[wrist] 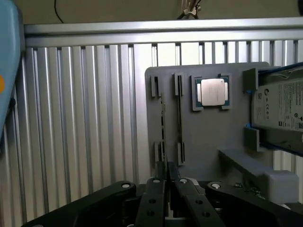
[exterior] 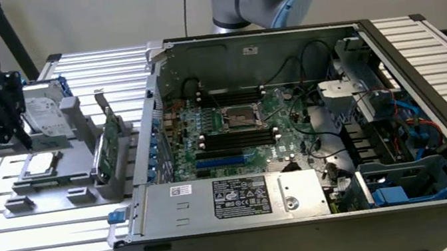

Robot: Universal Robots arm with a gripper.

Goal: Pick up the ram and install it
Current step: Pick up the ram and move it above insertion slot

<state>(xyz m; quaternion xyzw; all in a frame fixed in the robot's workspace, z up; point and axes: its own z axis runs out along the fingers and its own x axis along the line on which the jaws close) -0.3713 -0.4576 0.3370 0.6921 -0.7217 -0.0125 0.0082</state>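
Observation:
The ram [exterior: 103,162] is held in my gripper above the grey parts fixture [exterior: 54,193], left of the open computer case in the exterior view. From above it shows as a thin dark line [wrist: 179,118] beside a slot of the fixture. My gripper [exterior: 25,142] hangs over the fixture's far left side. Its black fingers [wrist: 158,189] converge to a tip [wrist: 168,178] closed on the thin ram. The motherboard [exterior: 288,105] lies in the case with black memory slots [exterior: 235,139] and blue slots [exterior: 218,162].
A taller green expansion card [exterior: 114,130] stands on the fixture. A CPU [wrist: 212,91] and a hard drive [wrist: 279,109] also sit on the fixture. The case wall [exterior: 147,137] rises between fixture and motherboard. Cables and drive cages [exterior: 386,133] crowd the case's right side.

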